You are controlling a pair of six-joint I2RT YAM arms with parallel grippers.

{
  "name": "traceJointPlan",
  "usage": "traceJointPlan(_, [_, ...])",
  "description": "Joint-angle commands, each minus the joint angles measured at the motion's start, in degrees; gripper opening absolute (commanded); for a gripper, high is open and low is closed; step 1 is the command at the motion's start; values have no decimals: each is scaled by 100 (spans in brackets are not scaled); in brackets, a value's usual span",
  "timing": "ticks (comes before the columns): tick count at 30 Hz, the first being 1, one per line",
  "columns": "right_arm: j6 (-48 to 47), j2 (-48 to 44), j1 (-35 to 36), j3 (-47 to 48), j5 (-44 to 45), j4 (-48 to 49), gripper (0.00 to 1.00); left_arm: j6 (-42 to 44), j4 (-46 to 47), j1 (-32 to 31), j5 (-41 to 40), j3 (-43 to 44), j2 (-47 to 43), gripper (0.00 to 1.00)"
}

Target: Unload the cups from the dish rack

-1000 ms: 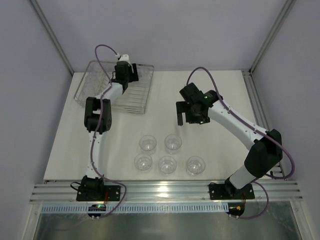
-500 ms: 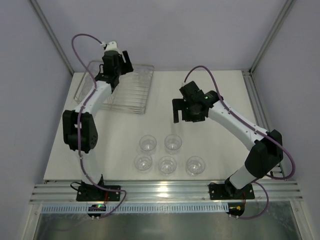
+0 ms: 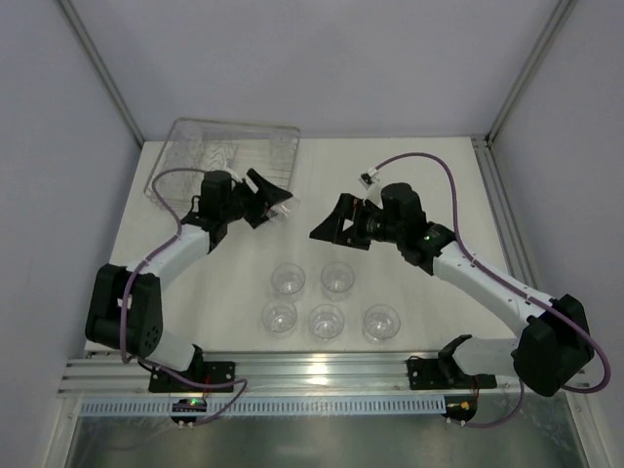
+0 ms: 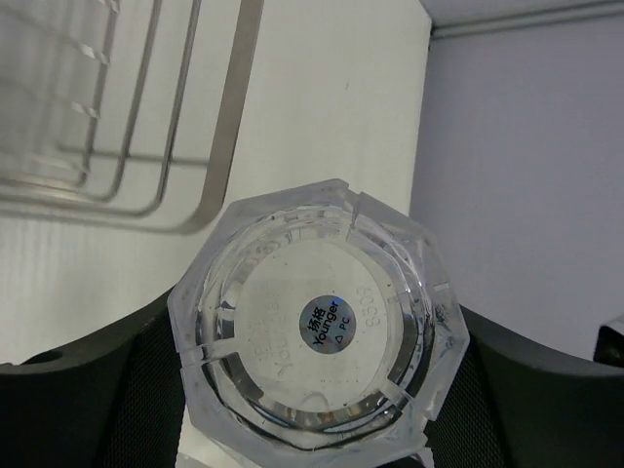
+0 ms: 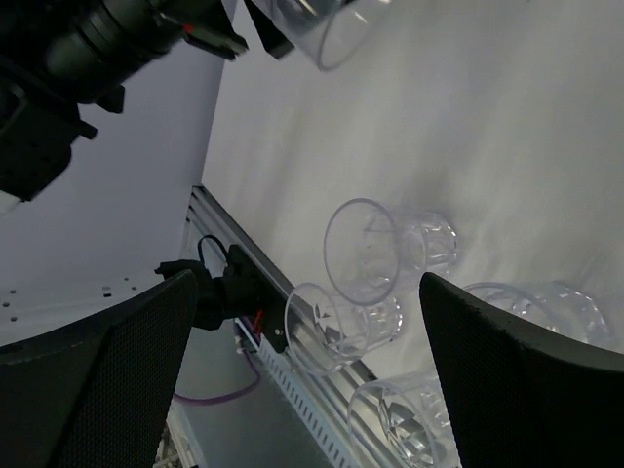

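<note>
The left wrist view shows the left gripper (image 3: 272,207) clamped on the faceted base of a clear cup (image 4: 317,322), near the dish rack (image 3: 210,156); overhead, five cups (image 3: 326,321) stand on the table (image 3: 224,292), and the right gripper (image 3: 327,227) gapes empty

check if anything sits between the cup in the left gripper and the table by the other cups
Nothing visible does. The held cup in the left gripper is out of the dish rack, with bare table between it and the five standing cups. The right gripper hovers aside.
</note>
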Motion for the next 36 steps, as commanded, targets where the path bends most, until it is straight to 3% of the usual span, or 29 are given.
traceJointPlan(1, [841,87,-23,-425,-688,1645,98,-1546,1342,-337,800,-681,-583,0])
traceJointPlan(4, [885,131,-23,-541,-671,1813,97,-2171,1983,-627,836,-1138,-733,0])
traceJointPlan(12, [903,307,-32,-471,-645,2023,93,-2506,2152,-1322,625,-1298,-655,0])
traceJointPlan(15, [964,395,-23,-427,-680,2164,76,-2541,2196,-1524,564,-1219,-540,0])
traceJointPlan(16, [982,412,-32,-418,-689,2199,60,-2576,2214,-1577,563,-1193,-453,0])
traceJointPlan(18, [991,430,-23,-418,-698,2296,42,-2646,2336,-1700,572,-1158,-382,0])
traceJointPlan(19, [991,430,-23,-418,-689,2323,26,-2742,2424,-1736,581,-1149,-329,0])
traceJointPlan(21, [965,404,-23,-400,-628,2297,13,-2813,2600,-1815,581,-1123,-268,0])
traceJointPlan(23, [851,378,-23,-339,-540,2183,8,-2788,2609,-1842,607,-1061,-232,0])
traceJointPlan(24, [815,351,-23,-321,-496,2095,4,-2761,2548,-1850,625,-1026,-224,5])
traceJointPlan(26, [737,246,-23,-312,-347,2033,4,-2743,2521,-1842,573,-990,-197,24])
traceJointPlan(27, [701,193,-23,-304,-285,1946,4,-2709,2443,-1842,529,-982,-197,47])
traceJointPlan(28, [657,71,-23,-295,-119,1893,4,-2682,2355,-1842,485,-947,-188,59])
traceJointPlan(29, [561,26,-23,-286,-39,1814,4,-2630,2259,-1833,362,-920,-171,86])
traceJointPlan(30, [508,-44,-32,-277,57,1639,4,-2525,2171,-1807,326,-885,-179,94])
traceJointPlan(31, [447,-105,-23,-234,241,1542,4,-2454,2004,-1780,274,-807,-171,100])
traceJointPlan(34, [192,-343,-32,-120,602,1059,4,-2331,1836,-1587,168,-718,-118,100])
traceJointPlan(36, [-71,-440,-32,56,1190,234,4,-2295,1757,-1325,98,-648,-101,100])
